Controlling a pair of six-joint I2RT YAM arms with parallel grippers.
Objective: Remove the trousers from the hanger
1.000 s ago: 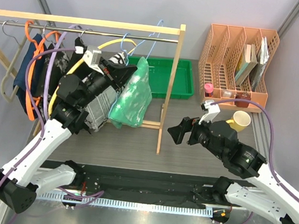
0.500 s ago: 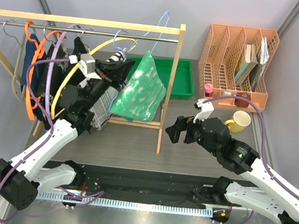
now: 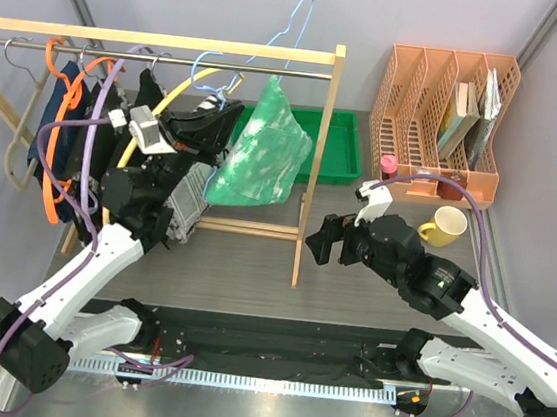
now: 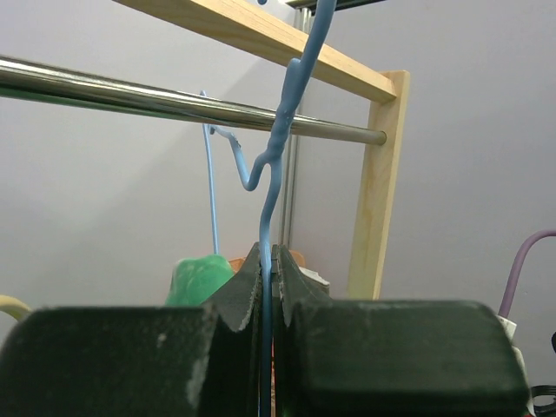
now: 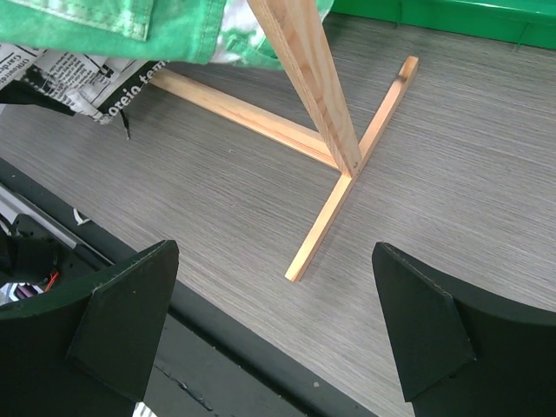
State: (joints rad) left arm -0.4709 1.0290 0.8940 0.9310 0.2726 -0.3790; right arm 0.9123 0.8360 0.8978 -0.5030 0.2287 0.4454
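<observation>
Count on the desk (image 3: pixel 253 256):
- arms: 2, left arm (image 3: pixel 92 258) and right arm (image 3: pixel 468 311)
- garment rack (image 3: pixel 315 152): 1, left half of the desk
- hangers: at least 4, being 1 blue wire hanger (image 4: pixel 268 217), 1 yellow hanger (image 3: pixel 178 89), 1 orange hanger (image 3: pixel 51 157) and 1 beige hanger (image 3: pixel 10 153). They overlap, so the exact total is unclear.
- garments: at least 4, being 1 green trousers (image 3: pixel 263 151), 1 newspaper-print garment (image 5: pixel 69 78), 1 navy garment (image 3: pixel 41 136) and 1 black garment
- green tray (image 3: pixel 339 135): 1, far edge
- orange file organizer (image 3: pixel 404 92): 1, four slots, far right corner; can't count its books
- yellow mug (image 3: pixel 445 225): 1
- pink-capped bottle (image 3: pixel 388 166): 1
</observation>
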